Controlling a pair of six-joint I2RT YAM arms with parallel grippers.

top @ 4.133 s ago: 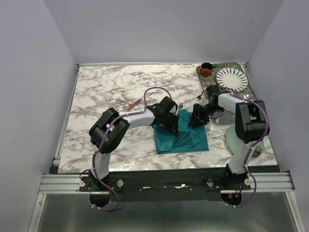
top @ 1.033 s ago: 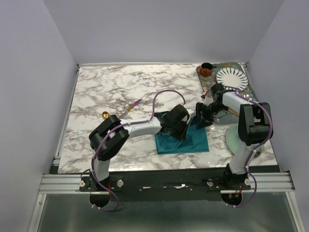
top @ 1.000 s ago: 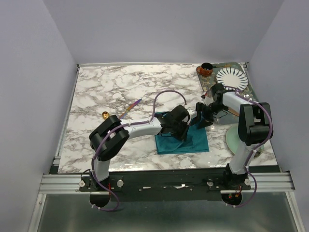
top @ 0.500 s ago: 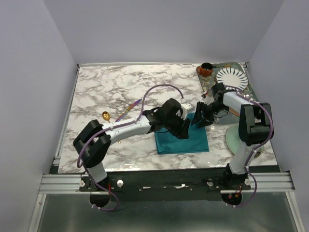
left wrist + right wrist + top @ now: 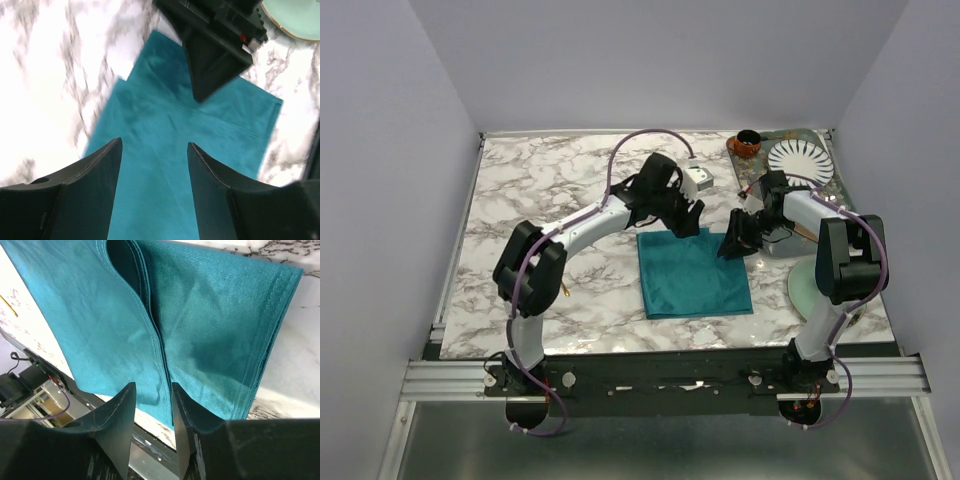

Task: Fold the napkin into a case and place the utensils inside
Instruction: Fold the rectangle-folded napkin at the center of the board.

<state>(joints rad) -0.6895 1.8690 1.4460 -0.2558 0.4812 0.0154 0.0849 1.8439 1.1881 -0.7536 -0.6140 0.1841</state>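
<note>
The teal napkin [image 5: 692,275] lies folded into a flat rectangle on the marble table, right of centre. My left gripper [image 5: 688,215] hangs above its far edge. In the left wrist view this gripper [image 5: 155,142] is open, with only the napkin [image 5: 200,150] below it. My right gripper [image 5: 732,243] sits at the napkin's far right corner. In the right wrist view its jaws [image 5: 153,386] stand a narrow gap apart, astride the layered fold edge of the napkin [image 5: 210,315], with no pinch showing. The left arm hides the utensils, except for a thin gold sliver [image 5: 563,290] by its elbow.
A pale green saucer [image 5: 810,285] lies to the right of the napkin, under the right arm. At the back right, a tray [image 5: 757,178] carries a white striped plate [image 5: 800,162] and a small brown cup [image 5: 747,144]. The right gripper's black body [image 5: 215,55] fills the top of the left wrist view.
My left gripper let go of the napkin, opened, and rose toward the far side. The napkin now lies flat. My right gripper's jaws narrowed at the far right corner.
</note>
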